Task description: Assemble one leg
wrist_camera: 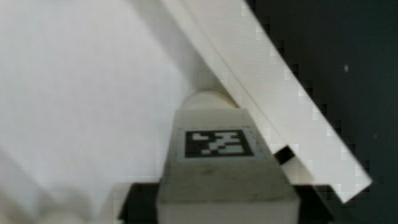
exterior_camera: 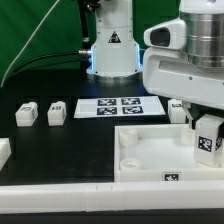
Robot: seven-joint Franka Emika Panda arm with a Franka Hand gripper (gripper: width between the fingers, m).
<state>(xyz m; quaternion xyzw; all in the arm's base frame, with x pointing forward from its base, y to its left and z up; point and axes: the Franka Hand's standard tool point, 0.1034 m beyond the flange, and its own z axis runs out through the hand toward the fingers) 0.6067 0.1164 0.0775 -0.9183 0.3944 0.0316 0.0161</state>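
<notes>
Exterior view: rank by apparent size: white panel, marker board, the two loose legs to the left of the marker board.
1. white panel, clearly largest
2. marker board
3. outer leg and inner leg: they look alike, so not ranked

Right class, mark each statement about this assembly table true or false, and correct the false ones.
1. Two loose legs lie on the table at the exterior view's left. True.
2. The marker board carries six tags. False: it carries four.
3. The gripper holds a tagged leg at a corner of the white panel. True.
4. The white panel stands on its edge. False: it lies flat on the table.
</notes>
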